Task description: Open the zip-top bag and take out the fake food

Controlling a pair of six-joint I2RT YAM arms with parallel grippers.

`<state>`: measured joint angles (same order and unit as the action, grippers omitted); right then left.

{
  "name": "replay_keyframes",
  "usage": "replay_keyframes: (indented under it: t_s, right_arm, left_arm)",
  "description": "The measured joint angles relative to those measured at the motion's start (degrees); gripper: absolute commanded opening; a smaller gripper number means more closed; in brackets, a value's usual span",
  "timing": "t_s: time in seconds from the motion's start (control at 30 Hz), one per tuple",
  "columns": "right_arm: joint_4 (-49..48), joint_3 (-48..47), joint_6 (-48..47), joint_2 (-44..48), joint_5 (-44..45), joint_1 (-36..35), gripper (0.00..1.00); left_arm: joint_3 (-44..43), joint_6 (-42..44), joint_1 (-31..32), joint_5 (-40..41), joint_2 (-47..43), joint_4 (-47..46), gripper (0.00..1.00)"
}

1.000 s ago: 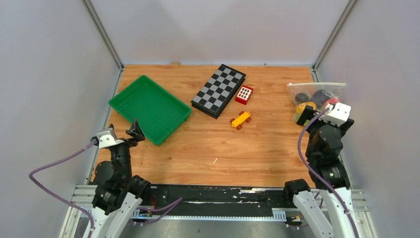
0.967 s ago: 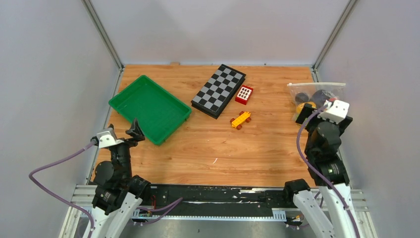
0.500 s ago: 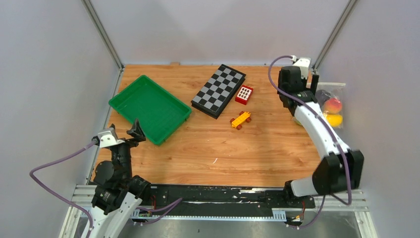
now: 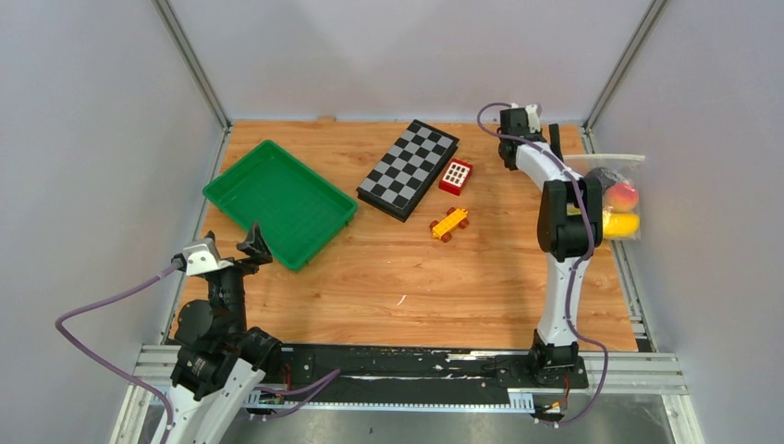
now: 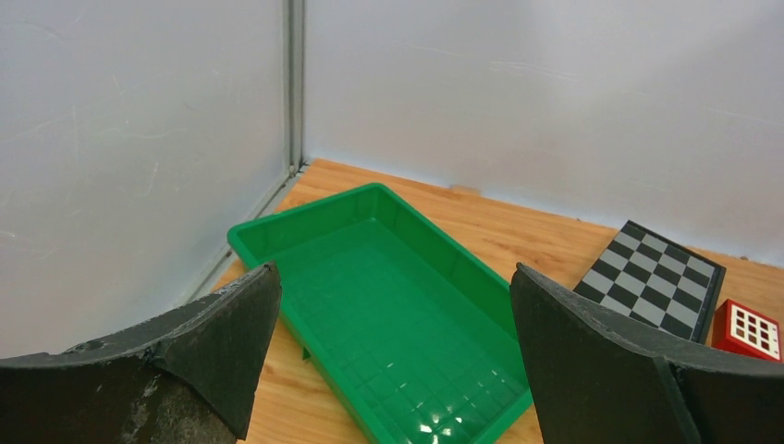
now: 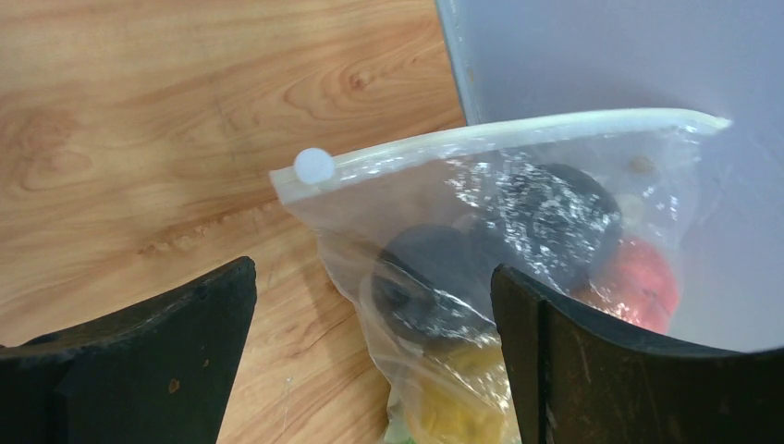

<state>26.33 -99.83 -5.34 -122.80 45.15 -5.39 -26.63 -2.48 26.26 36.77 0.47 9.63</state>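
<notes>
The zip-top bag point(image 4: 618, 190) lies against the right wall at the far right, clear, its zip strip point(image 6: 499, 134) shut with a white slider point(image 6: 314, 166) at the left end. The fake food shows through the plastic: dark pieces point(image 6: 434, 282), a red-orange peach point(image 4: 624, 196) and a yellow piece point(image 4: 621, 224). My right gripper point(image 4: 557, 141) hangs open just left of the bag's zip end; in the right wrist view its fingers point(image 6: 374, 361) straddle the bag's lower left part without touching it. My left gripper point(image 4: 251, 245) stays open near the tray's front corner, holding nothing.
A green tray point(image 4: 277, 199) sits at the left. A folded chessboard point(image 4: 408, 169), a red block with white squares point(image 4: 456, 176) and a yellow toy car point(image 4: 449, 223) lie mid-table. The right wall and corner post stand close behind the bag.
My right arm has stretched from the near right side up to the far right corner, uncovering the bag's lower right part. The left arm has not moved.
</notes>
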Motion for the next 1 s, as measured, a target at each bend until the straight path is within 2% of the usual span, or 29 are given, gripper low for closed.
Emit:
replay_keyframes:
  t_s: [0.13,0.23,0.33,0.47,0.5,0.7,0.9,1.0]
  right_arm:
    - [-0.09,-0.74,-6.71,-5.7,1.51,-0.09,0.94]
    - [-0.63,-0.74,-11.21,-8.33,3.39,-0.07,0.81]
    - [-1.95,-0.72,-14.99,-9.4,5.57,0.09,0.52]
    - [-5.16,-0.26,-19.06,-9.42,7.78,0.46,0.04]
    - [-5.95,0.13,-19.63,-9.33,7.93,0.46,0.0]
    - [-7.82,7.82,-21.38,-4.85,7.82,-0.79,0.0]
    - [-6.19,17.35,-20.09,7.91,7.82,-8.33,0.0]
    - [-3.87,21.4,-16.65,18.36,7.72,-13.53,0.0]
  left_arm:
    - [0.0,0.04,0.02,-0.02,0.0,-0.02,1.0]
    - [0.0,0.09,0.0,-0.02,0.0,-0.04,1.0]
    - [0.0,0.2,0.02,-0.04,0.0,-0.04,1.0]
    - [0.0,0.2,0.02,-0.04,0.0,-0.04,1.0]
    - [0.0,0.22,0.02,-0.07,0.0,-0.04,1.0]
    - [0.0,0.2,0.02,-0.2,0.0,0.0,1.0]
    - [-0.11,0.2,0.02,-0.24,0.0,0.44,1.0]
    - [-0.11,0.2,0.02,-0.33,0.0,0.55,1.0]
